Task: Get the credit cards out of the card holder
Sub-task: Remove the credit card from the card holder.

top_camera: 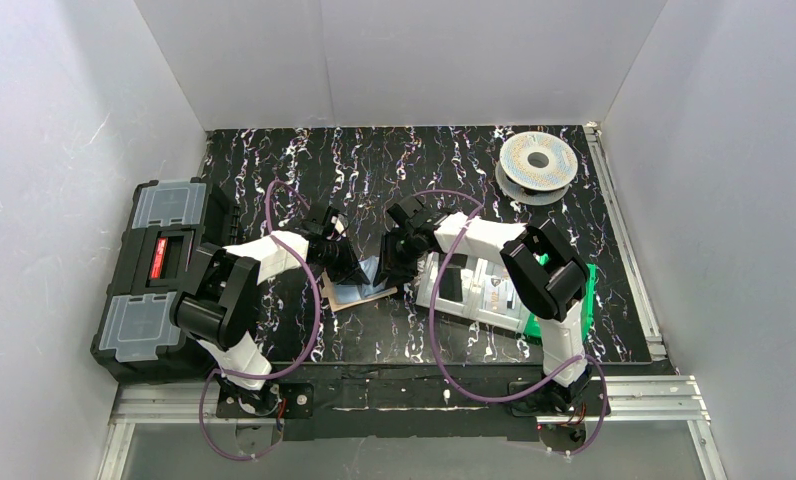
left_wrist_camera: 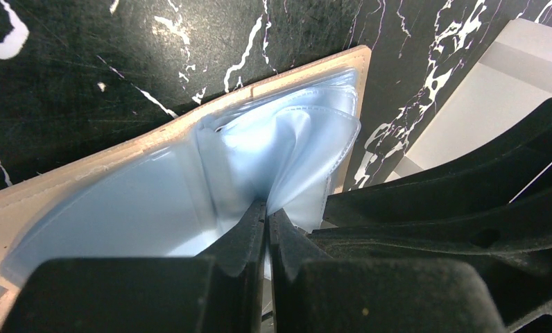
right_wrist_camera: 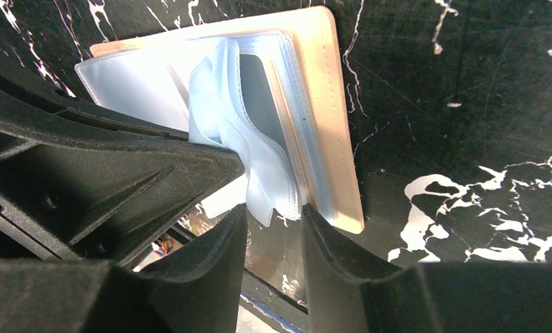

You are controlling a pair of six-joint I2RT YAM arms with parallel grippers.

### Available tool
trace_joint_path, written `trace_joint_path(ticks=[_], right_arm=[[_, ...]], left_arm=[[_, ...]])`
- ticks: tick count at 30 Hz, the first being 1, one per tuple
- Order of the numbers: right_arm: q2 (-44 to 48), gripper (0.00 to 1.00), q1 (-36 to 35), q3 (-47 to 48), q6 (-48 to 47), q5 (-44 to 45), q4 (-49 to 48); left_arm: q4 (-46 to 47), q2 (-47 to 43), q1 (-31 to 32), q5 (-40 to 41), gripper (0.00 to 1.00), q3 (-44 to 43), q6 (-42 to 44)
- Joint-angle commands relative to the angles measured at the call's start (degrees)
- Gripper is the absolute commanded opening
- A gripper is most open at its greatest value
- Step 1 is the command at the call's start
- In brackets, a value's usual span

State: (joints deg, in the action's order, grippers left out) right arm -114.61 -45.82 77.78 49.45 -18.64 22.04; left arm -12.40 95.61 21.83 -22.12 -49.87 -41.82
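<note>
**Two grippers at the open card holder's plastic sleeves**

The left gripper [left_wrist_camera: 266, 214] is pinched tight on a thin fold of clear plastic sleeve [left_wrist_camera: 297, 149], its two black fingers meeting with the plastic trapped between them. The sleeve is pulled up and creased where it is caught.

The right gripper [right_wrist_camera: 273, 220] has its fingers apart. The loose lower edges of several fanned sleeves hang into the gap between the fingertips. Whether either finger presses on them cannot be told.

The card holder [right_wrist_camera: 332, 104] is a flat tan wallet lying open on the black, white-veined table [top_camera: 374, 165]. The left gripper reaches it from its left side and the right gripper from its right, their tips close together over its middle. The sleeves show as pale blue, shiny faces, lying against the card holder's tan panel.

Just to the right of the card holder, under the right arm, is a clear compartment tray [top_camera: 474, 292], with a green bin [top_camera: 586, 290] beyond it. Well to the left of the card holder is a black toolbox [top_camera: 159, 270]. Far behind it and to the right lies a spool [top_camera: 537, 163].
</note>
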Motion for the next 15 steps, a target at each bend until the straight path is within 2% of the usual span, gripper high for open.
trace_joint_path(ticks=[1,12,15], right_arm=[[-0.4,0.40,0.0,-0.6,1.0,-1.5,-2.1],[-0.9,0.35,0.0,-0.7,2.0,-3.3,-3.7],[-1.5,0.30,0.0,-0.6,2.1,-3.3,-3.8]], left_arm=[[-5.1,4.2,1.1,4.2,0.00,3.8,1.4],[-4.6,4.4,1.1,3.5,0.00,3.9,1.4],[-4.8,4.2,1.1,3.4,0.00,3.9,1.4]])
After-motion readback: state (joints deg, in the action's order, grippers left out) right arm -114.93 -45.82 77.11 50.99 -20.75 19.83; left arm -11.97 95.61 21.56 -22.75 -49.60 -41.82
